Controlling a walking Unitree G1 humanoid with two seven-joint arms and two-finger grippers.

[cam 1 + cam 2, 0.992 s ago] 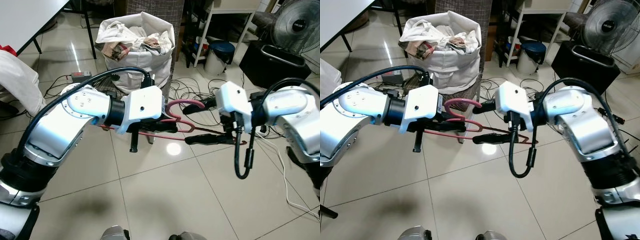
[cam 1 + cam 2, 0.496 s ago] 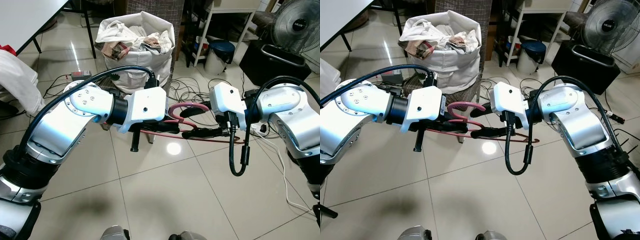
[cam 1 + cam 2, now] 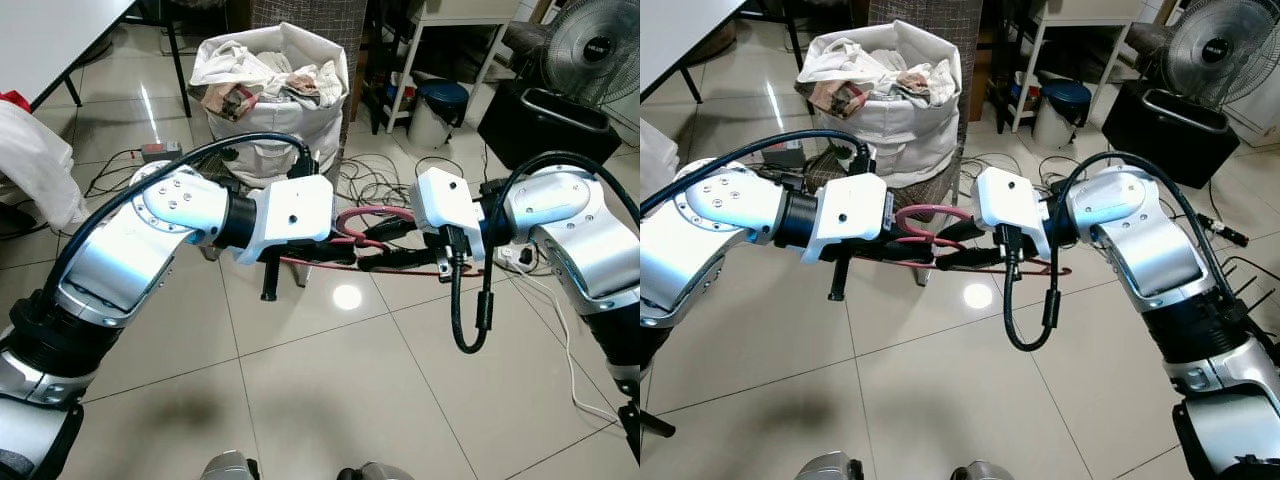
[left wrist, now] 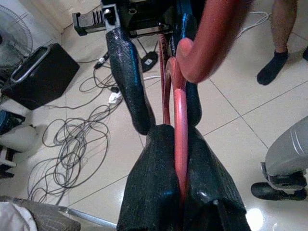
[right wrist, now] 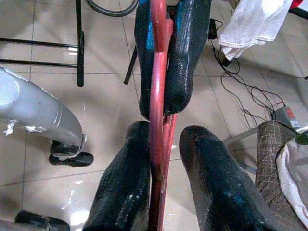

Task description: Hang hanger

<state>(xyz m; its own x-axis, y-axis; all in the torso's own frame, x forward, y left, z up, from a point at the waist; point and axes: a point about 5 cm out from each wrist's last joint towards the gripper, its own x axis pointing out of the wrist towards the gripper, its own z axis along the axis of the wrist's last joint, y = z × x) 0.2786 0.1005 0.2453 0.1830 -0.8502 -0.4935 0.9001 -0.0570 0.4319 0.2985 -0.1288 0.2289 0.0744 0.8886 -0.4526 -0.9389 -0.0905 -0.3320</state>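
Clearly red, the thin hanger (image 3: 930,213) has a curved hook.

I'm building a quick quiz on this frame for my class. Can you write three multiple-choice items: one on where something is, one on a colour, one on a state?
1. Where is the white bag of clothes?
A. on the grey chair beyond both arms
B. on the white table
C. in the right gripper

2. What colour is the hanger?
A. blue
B. red
C. yellow

3. How does the left gripper stand on the hanger?
A. open and away from it
B. shut on it
C. resting under it, fingers spread

Answers:
1 A: the bag stands on the grey chair behind the arms.
2 B: the hanger is red in the head and wrist views.
3 B: the left gripper has both fingers pressed on the hanger's bar, while the right gripper has the bar between its fingers with a gap on one side.
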